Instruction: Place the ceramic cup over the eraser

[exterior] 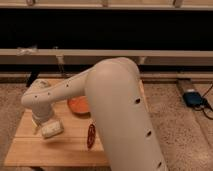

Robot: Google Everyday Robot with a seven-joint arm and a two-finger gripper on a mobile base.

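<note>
The arm point(117, 105) reaches left across the table point(30, 150), and the bowl point(78, 105) sits mid-table. The gripper point(42, 114) hangs low at the left. Whether it is spread or pinching cannot be told. The whitish block point(38, 121) seems to be right under it. The eraser point(33, 77) lies at the back-left corner.

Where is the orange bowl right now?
In the camera view, the orange bowl sits near the middle of the wooden table, partly behind the robot's arm; the end effector hangs to its left, beside the whitish block.
</note>
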